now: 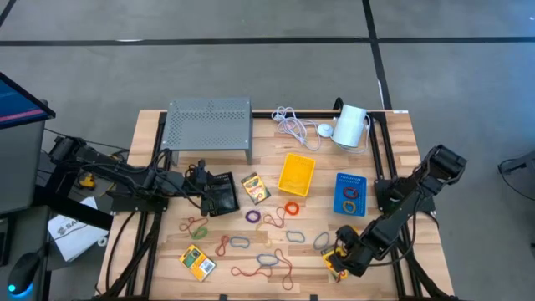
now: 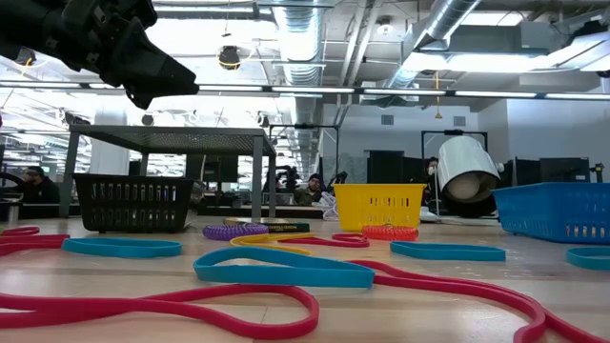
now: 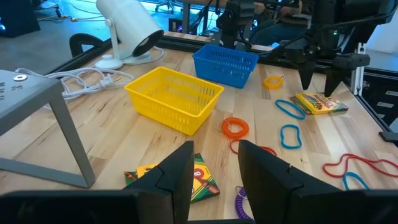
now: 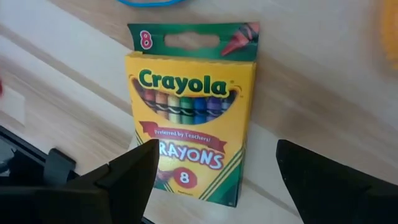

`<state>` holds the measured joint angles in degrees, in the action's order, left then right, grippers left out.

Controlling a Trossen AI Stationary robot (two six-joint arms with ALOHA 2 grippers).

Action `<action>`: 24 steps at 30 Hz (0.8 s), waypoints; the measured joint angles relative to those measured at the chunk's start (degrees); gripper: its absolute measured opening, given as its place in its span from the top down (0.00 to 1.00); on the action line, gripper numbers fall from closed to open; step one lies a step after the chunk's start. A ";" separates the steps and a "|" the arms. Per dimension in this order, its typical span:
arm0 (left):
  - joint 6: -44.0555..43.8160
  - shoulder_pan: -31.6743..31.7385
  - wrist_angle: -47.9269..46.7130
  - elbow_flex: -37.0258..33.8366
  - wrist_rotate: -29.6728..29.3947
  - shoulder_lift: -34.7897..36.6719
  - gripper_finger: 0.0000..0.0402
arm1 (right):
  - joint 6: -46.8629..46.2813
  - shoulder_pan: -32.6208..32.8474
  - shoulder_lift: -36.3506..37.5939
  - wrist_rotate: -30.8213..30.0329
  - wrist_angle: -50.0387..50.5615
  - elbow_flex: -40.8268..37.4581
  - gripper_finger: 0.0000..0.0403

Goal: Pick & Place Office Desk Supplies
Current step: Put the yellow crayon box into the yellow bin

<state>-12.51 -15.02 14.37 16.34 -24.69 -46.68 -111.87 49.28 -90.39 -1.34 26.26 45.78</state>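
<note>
Overhead, three crayon boxes [image 1: 256, 188] and three bins [image 1: 296, 174] show; right gripper [image 1: 344, 261] hangs wide open, empty; left gripper [image 1: 219, 194] slightly parted, empty.

A grey perforated metal stand [image 1: 209, 127] sits at the desk's [image 1: 150, 242] far left. To its right lie a coiled white cable [image 1: 292, 125] and a white cylinder [image 1: 351, 125].

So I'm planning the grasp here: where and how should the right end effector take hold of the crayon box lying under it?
Across its two long edges, coming straight down. The Crayola crayon box lies flat, face up, on the wooden table, so only its thin sides offer a grip. The open right end effector already straddles its width.
</note>
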 joint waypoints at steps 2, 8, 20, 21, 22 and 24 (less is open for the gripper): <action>0.00 0.01 0.00 0.00 0.00 0.00 0.69 | -0.02 -0.02 -0.71 0.06 -0.38 0.02 0.21; -0.02 0.02 3.02 0.00 0.67 -1.09 0.69 | 2.41 -0.39 -4.12 2.53 -1.72 0.44 0.21; 5.00 0.01 9.73 2.80 4.61 -10.69 0.69 | 3.02 -1.10 -6.81 4.10 1.70 2.44 0.21; 5.02 0.14 9.74 2.94 4.65 -10.90 0.69 | 3.06 -1.41 -7.18 4.92 1.83 2.50 0.21; 5.03 0.30 9.71 3.00 4.67 -10.93 0.69 | 3.08 -1.75 -7.56 5.86 1.99 2.60 0.21; 5.01 0.36 9.75 3.06 4.61 -10.91 0.69 | 3.74 -2.16 -7.97 7.15 2.16 2.66 0.21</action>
<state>-7.51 -14.67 24.12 19.40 -20.08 -57.58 -108.14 47.11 -98.36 5.81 28.42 48.44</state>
